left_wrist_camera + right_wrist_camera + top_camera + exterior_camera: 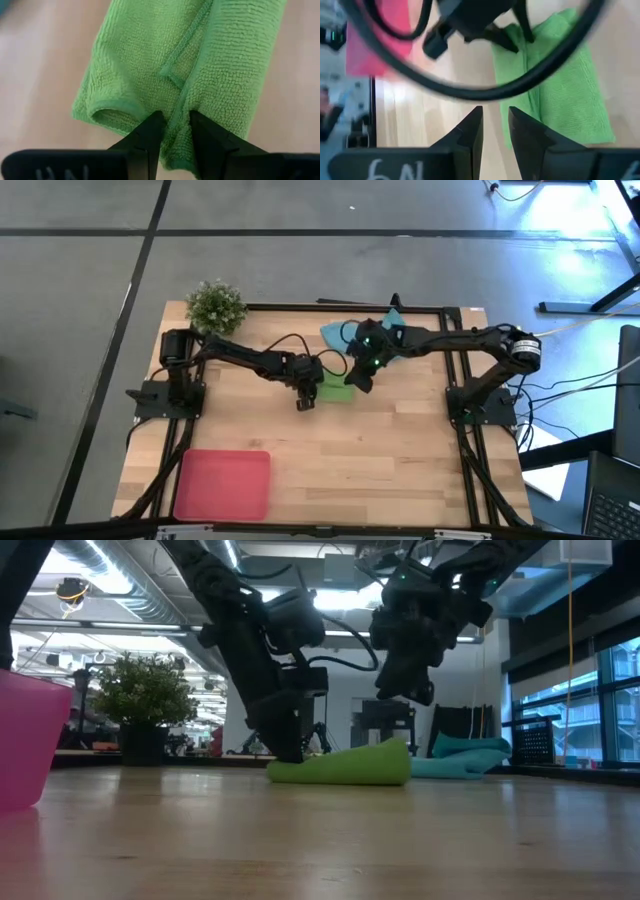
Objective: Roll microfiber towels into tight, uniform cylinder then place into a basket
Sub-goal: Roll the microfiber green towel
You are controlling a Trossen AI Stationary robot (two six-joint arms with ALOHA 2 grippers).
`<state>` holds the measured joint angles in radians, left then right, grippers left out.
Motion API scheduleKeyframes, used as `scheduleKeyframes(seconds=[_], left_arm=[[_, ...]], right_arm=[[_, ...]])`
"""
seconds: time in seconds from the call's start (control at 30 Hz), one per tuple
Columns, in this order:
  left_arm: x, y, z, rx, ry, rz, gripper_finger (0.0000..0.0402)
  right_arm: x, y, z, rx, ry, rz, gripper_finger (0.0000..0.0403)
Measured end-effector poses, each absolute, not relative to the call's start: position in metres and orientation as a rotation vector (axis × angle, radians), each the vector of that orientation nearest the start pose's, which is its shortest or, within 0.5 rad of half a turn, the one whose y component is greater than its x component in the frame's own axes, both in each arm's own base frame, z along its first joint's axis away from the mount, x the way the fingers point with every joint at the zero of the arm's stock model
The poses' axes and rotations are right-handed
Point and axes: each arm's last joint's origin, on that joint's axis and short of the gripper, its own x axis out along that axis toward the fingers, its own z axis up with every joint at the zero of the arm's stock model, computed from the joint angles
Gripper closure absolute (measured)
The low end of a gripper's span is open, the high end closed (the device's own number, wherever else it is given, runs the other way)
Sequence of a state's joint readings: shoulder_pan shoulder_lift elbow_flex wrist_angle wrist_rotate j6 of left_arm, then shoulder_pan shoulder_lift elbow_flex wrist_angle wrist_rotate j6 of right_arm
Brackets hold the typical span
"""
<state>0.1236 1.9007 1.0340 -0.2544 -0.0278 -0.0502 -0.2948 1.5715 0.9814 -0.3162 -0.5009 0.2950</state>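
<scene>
At mid-tabletop (pixel 400 450) we're mid-roll on the green towel (pixel 335 388): left gripper (pixel 176 131) fingers narrow, pinching its end fold. Right gripper (pixel 495 131) hovers above, fingers narrow, empty. Blue towel (pixel 340 332) waits behind; basket (pixel 222 484) well apart. Next: tighten roll evenly.

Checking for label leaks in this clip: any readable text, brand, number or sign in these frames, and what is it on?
None can be read with confidence.
Left gripper: pale embossed characters on its dark body, cut off at the frame edge, unreadable.
Right gripper: similar pale marks on its body, cropped and blurred, unreadable.
Green towel, blue towel, red tray, plant: no text or label seen.
</scene>
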Motion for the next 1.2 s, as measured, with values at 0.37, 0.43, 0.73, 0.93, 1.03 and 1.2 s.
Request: scheduleKeyframes(seconds=[0.37,0.43,0.73,0.93,1.03,1.2], left_arm=[[0.351,0.026,0.118,-0.153,1.118,0.145,0.0305],[0.351,0.025,0.118,-0.165,1.117,0.148,0.0305],[0.351,0.023,0.118,-0.172,1.117,0.15,0.0305],[0.351,0.023,0.118,-0.173,1.117,0.151,0.0305],[0.351,0.023,0.118,-0.174,1.118,0.152,0.0305],[0.351,0.022,0.118,-0.196,1.118,0.16,0.0305]], right_arm=[[0.304,-0.04,0.177,0.513,0.837,0.294,0.0309],[0.305,-0.039,0.168,0.496,0.829,0.272,0.0309],[0.306,-0.038,0.123,0.512,0.938,0.176,0.0309],[0.309,-0.038,0.11,0.548,0.967,0.171,0.0309],[0.309,-0.039,0.109,0.546,0.969,0.164,0.0309],[0.309,-0.039,0.11,0.575,0.967,0.145,0.0309]])
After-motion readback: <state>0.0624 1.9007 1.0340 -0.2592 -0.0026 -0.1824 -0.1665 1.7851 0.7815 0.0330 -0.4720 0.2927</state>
